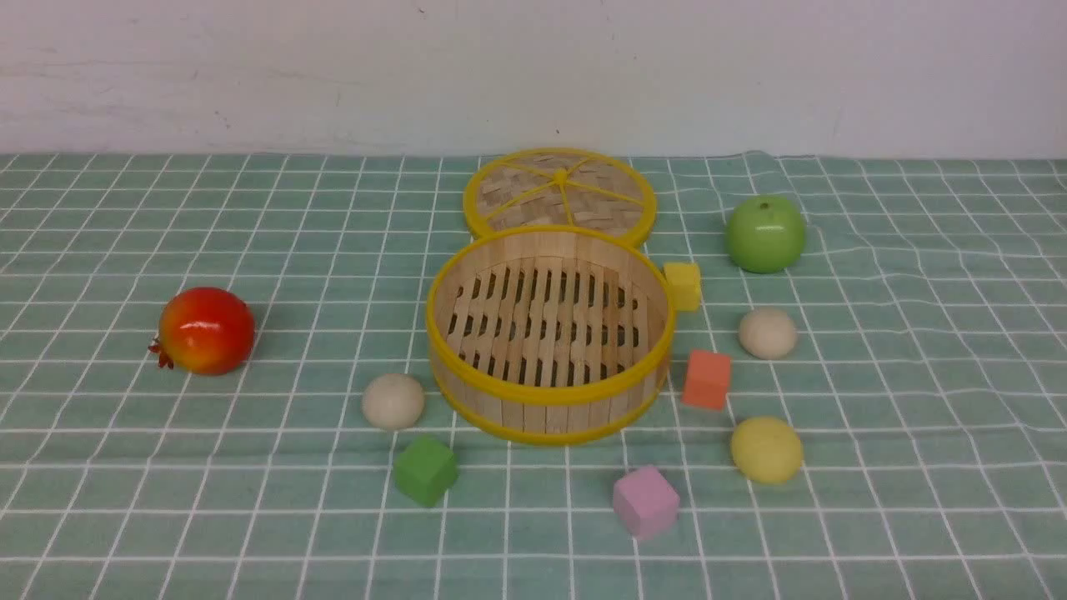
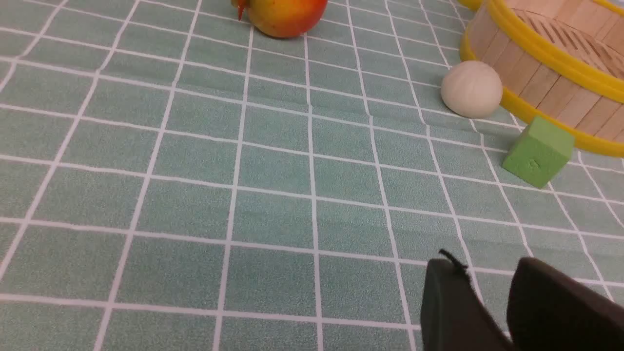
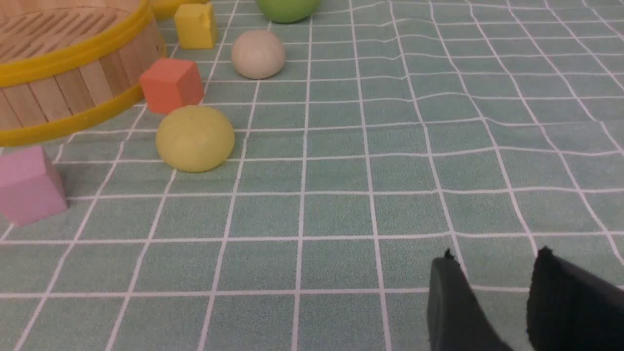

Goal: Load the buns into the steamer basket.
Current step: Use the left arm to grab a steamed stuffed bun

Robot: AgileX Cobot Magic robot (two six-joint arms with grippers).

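The steamer basket (image 1: 542,417) stands mid-table with nothing inside it. An off-white bun (image 1: 393,401) lies at its front left. A second off-white bun (image 1: 767,332) and a pale yellow bun (image 1: 766,449) lie to its right. Neither arm shows in the front view. In the left wrist view my left gripper (image 2: 487,265) is open over bare cloth, well short of the off-white bun (image 2: 471,88) beside the basket (image 2: 546,83). My right gripper (image 3: 495,258) is open too, apart from the yellow bun (image 3: 195,138) and the off-white bun (image 3: 258,53).
The woven lid (image 1: 558,190) lies behind the basket. A green apple (image 1: 764,234) sits back right, a red fruit (image 1: 206,330) at the left. Yellow (image 1: 683,286), orange (image 1: 707,379), green (image 1: 425,471) and pink (image 1: 644,502) cubes ring the basket.
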